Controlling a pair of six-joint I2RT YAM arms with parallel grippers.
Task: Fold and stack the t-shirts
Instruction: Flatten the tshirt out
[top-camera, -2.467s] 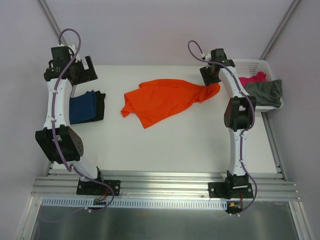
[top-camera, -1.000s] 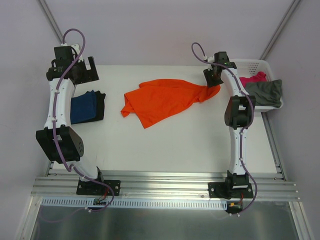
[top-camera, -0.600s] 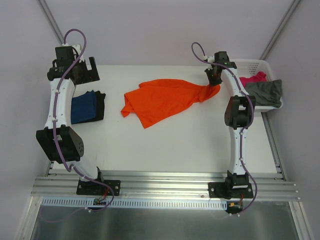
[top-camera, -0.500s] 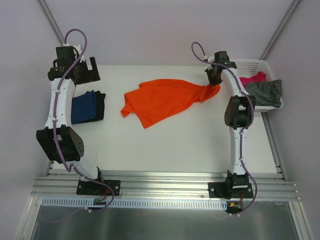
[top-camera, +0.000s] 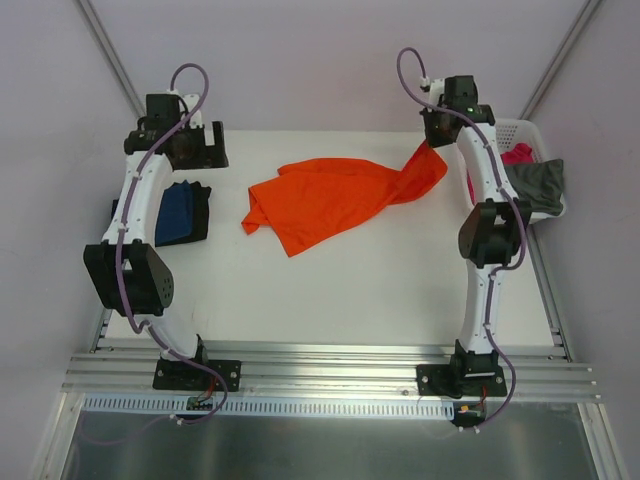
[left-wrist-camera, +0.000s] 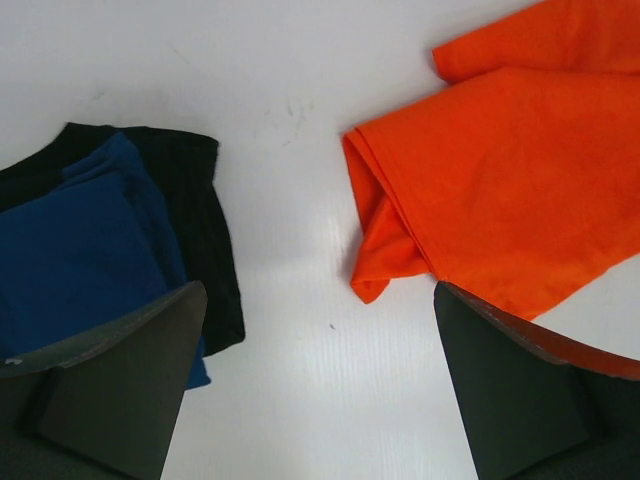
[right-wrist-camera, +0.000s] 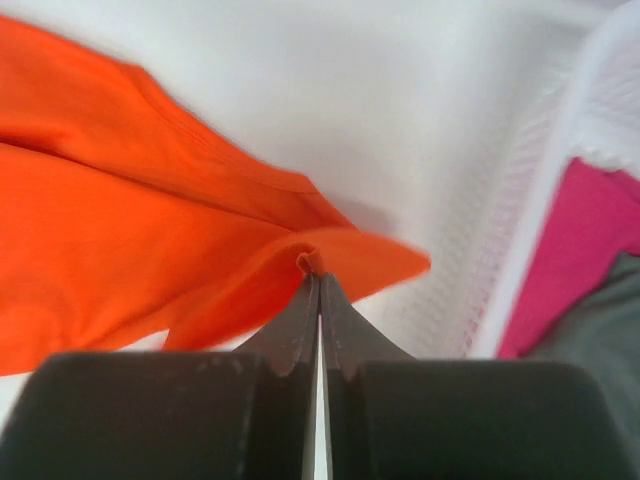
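Rightward, the basket (top-camera: 512, 124) stands just beside the pinched orange t-shirt (top-camera: 320, 200).

- Five t-shirts: orange t-shirt (top-camera: 330, 200), navy t-shirt (top-camera: 176, 216) and black t-shirt left of the basket (top-camera: 512, 124); magenta t-shirt (top-camera: 518, 155) and grey-olive t-shirt (top-camera: 541, 183) inside it.
- One basket.

Both arms reach forward: left gripper (left-wrist-camera: 318, 395) hovers spread wide, right gripper (right-wrist-camera: 318, 295) pinches the orange t-shirt (right-wrist-camera: 120, 250), jaws pressed together.

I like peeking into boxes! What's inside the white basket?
A pink t-shirt and a grey-olive t-shirt lie in the white basket, the grey one partly over the pink. Anything beneath them is covered, and the right arm hides part of the basket.
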